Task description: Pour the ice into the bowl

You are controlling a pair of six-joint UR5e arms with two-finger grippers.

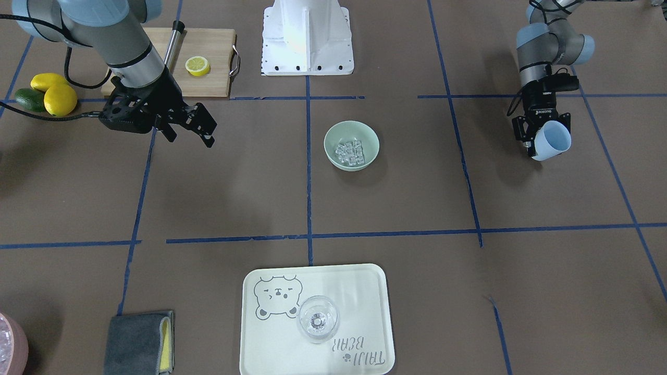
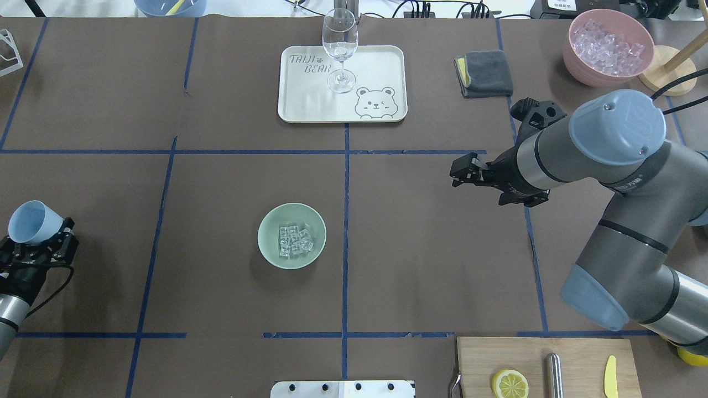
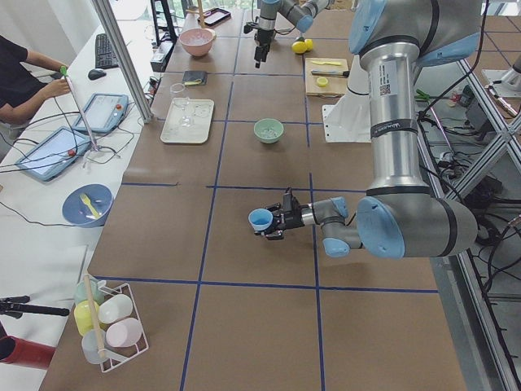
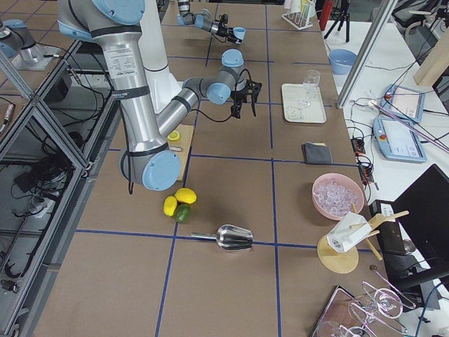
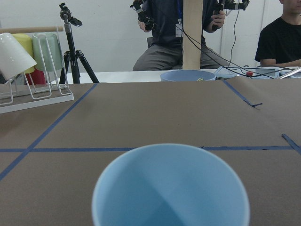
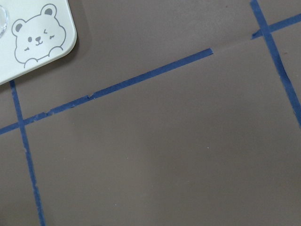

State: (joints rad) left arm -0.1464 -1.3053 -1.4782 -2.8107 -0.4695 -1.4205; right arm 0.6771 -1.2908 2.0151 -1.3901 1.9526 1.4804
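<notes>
The pale mint-green bowl (image 1: 333, 136) (image 2: 268, 232) sits near the table's middle, with several clear ice cubes (image 1: 350, 152) (image 2: 295, 241) inside it. My left gripper (image 1: 542, 136) (image 2: 45, 243) is shut on a light blue cup (image 1: 553, 139) (image 2: 32, 222), held tilted far to the bowl's left above the table. The cup (image 5: 170, 188) looks empty in the left wrist view. My right gripper (image 1: 207, 130) (image 2: 460, 172) hangs open and empty to the bowl's right, above bare table.
A cream bear tray (image 2: 381, 66) with a wine glass (image 2: 339, 47) lies at the far side. A grey cloth (image 2: 487, 73) and a pink container of ice (image 2: 605, 47) are far right. A cutting board (image 2: 575, 365) with a lemon slice (image 2: 509, 383) is near right.
</notes>
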